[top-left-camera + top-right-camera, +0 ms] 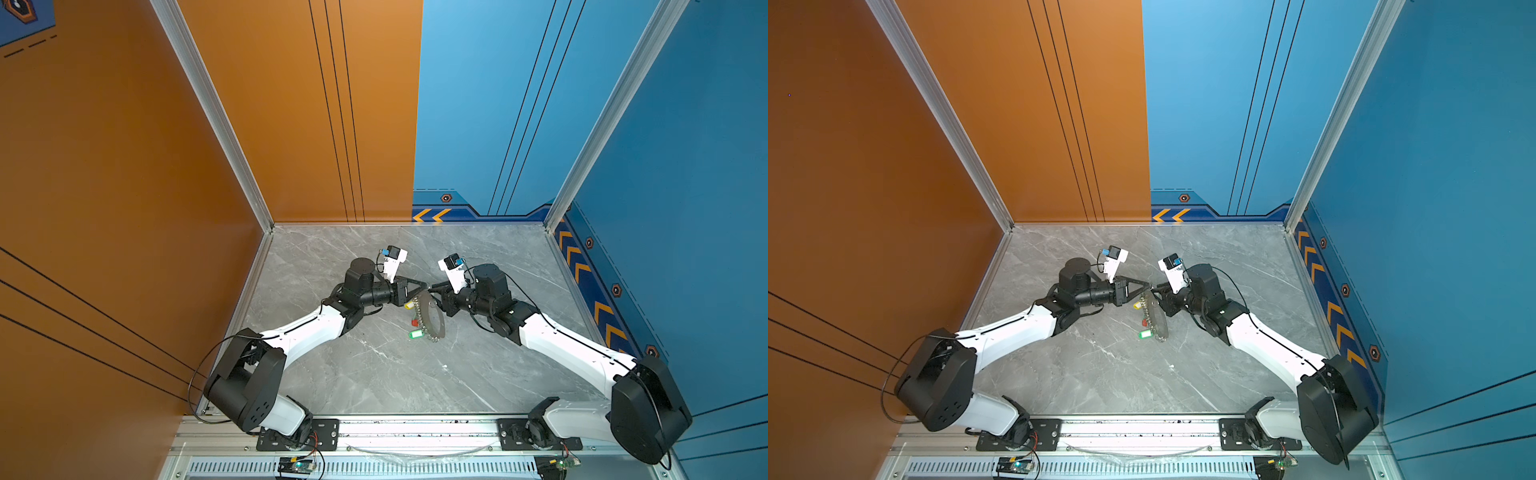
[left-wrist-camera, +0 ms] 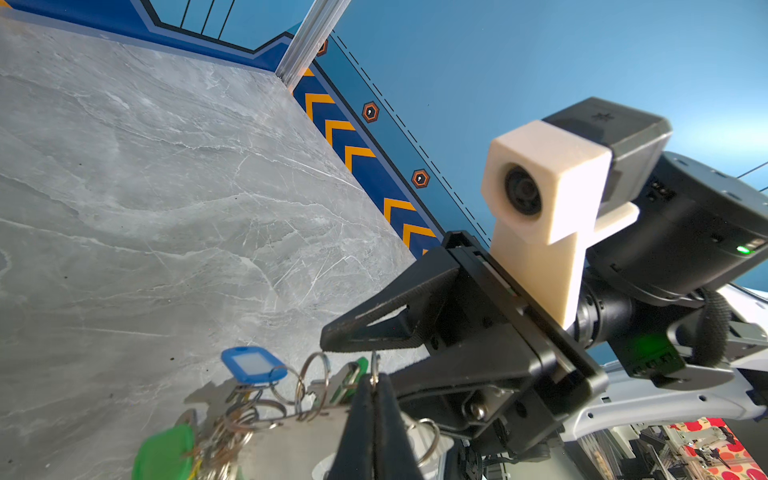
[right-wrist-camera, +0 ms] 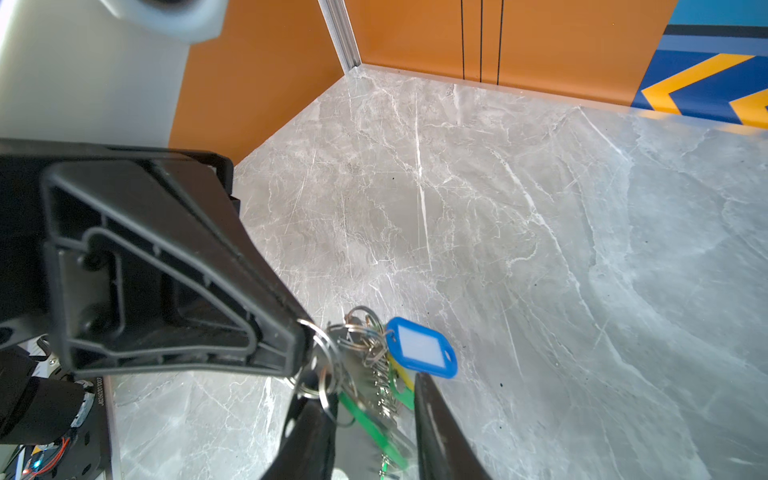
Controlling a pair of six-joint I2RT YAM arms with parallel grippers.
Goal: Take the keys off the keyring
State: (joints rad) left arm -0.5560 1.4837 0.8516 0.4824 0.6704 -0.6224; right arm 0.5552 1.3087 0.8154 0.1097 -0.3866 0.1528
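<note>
The keyring (image 1: pixel 441 330) (image 1: pixel 1163 330), a flat grey oval fringed with small silver rings, hangs tilted above the marble table. My left gripper (image 1: pixel 424 286) (image 2: pixel 374 380) is shut on its upper edge, pinching a small ring there. The keys dangle along the rim: yellow tag (image 1: pixel 409 305), red tag (image 1: pixel 414 322), green tag (image 1: pixel 414 333), and in the wrist views a blue tag (image 2: pixel 253 365) (image 3: pixel 422 347). My right gripper (image 1: pixel 433 292) (image 3: pixel 370 390) faces the left one, its jaws apart and straddling the keyring's plate (image 3: pixel 359 392) and a green-tagged key (image 3: pixel 365 419).
The grey marble tabletop (image 1: pixel 374 374) is walled by orange panels on the left and back and blue panels on the right. Both arms reach in from an aluminium rail (image 1: pixel 415 428) at the front edge. The two grippers' tips nearly touch mid-table.
</note>
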